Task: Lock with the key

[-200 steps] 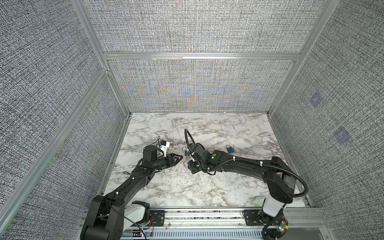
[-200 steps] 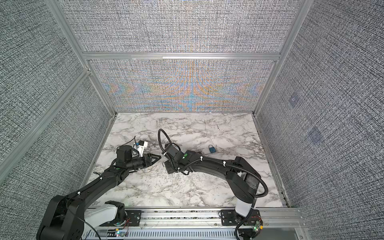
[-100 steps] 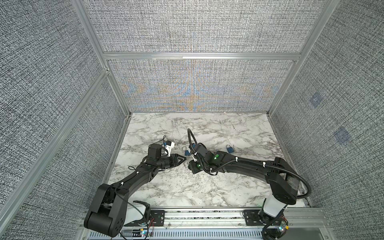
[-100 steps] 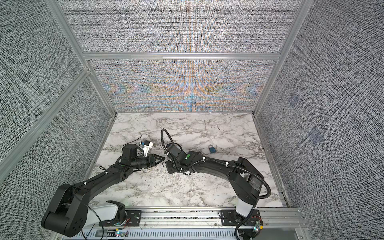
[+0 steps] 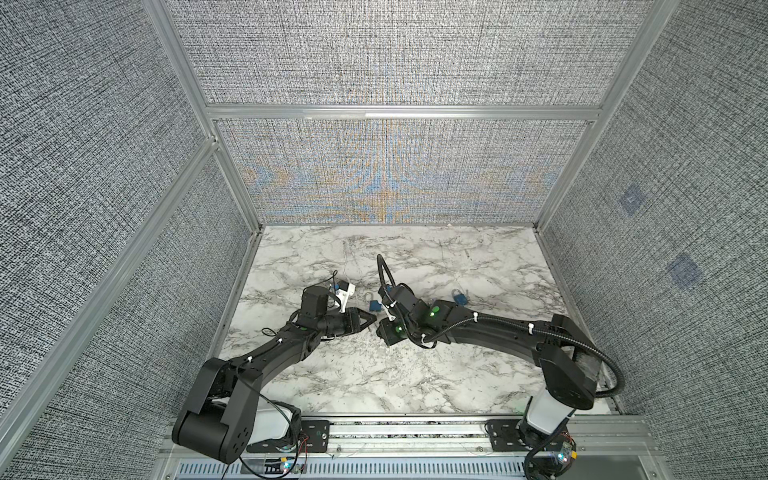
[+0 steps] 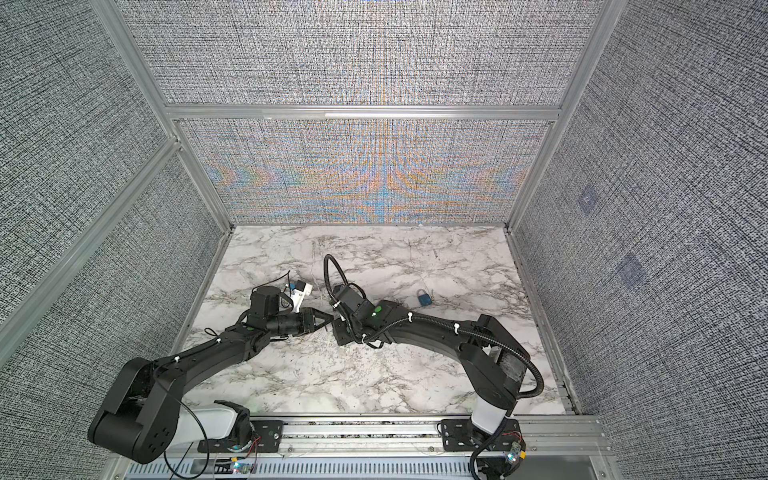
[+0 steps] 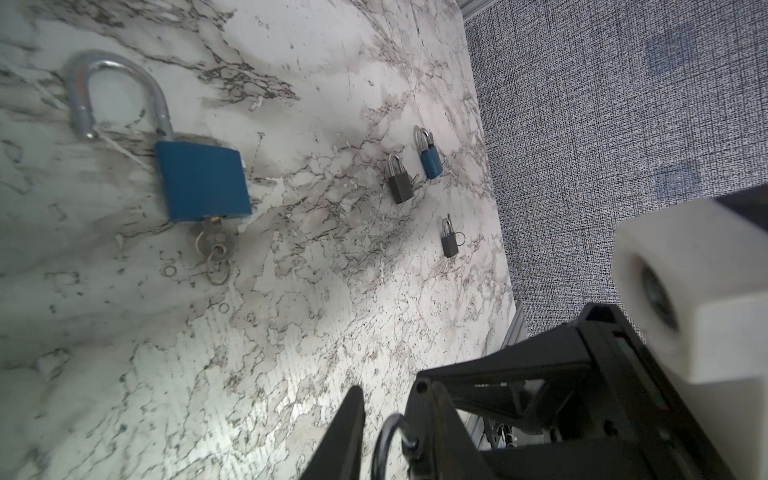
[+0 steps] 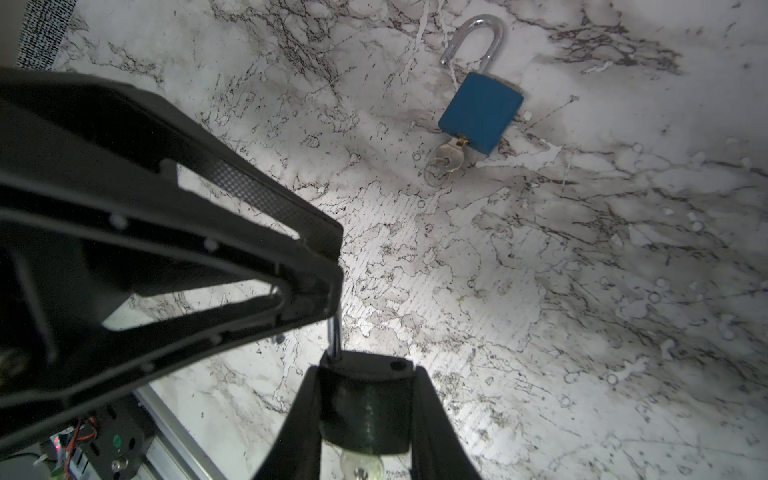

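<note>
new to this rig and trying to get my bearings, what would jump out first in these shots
The two grippers meeting low over the table: the right gripper holds a black padlock, and the fingers of the left gripper bracket its shackle. Just beyond them an open blue padlock lies flat on the marble table, a key in its base.

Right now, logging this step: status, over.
Right gripper shut on black padlock, key at its base. Left gripper open around the shackle. Open blue padlock lies apart, nothing blocking.
</note>
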You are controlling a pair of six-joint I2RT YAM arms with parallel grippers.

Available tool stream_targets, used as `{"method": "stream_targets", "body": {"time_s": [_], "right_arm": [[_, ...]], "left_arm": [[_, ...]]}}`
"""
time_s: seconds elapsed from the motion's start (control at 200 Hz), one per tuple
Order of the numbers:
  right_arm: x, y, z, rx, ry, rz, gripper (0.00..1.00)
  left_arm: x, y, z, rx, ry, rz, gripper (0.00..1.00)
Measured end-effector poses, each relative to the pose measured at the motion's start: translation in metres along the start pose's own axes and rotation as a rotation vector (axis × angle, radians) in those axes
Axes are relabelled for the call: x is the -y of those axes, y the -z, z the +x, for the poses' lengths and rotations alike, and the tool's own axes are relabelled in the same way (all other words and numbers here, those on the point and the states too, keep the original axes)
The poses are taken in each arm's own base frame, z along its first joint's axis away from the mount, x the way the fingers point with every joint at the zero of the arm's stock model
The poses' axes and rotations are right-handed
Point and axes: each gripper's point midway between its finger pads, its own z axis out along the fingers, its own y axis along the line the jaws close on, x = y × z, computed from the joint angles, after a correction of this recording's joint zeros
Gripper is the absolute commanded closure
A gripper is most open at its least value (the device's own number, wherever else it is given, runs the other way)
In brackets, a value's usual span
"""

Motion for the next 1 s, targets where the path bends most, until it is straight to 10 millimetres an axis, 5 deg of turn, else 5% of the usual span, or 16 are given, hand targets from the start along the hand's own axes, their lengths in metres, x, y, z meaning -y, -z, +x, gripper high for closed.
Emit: {"method": "stream_targets", "body": {"time_s": [0.34,0.855,1.0], "right_arm": [[-0.001,0.000,-0.001,0.002,0.000,-0.003,0.81],[-0.002,0.004,-0.003,0.010,-0.003,-0.004,0.81],[-0.003,0.007,-0.004,0.010,-0.008,-0.014,0.52]], "left_arm": [[0.000,-0.002,0.003,-0.011,-0.001,0.000,0.72],[0.009,-0.004,0.003,-0.030,-0.015,0.038,1.00],[0.012,-0.003,0.005,-0.037,-0.014,0.055,1.00]]}}
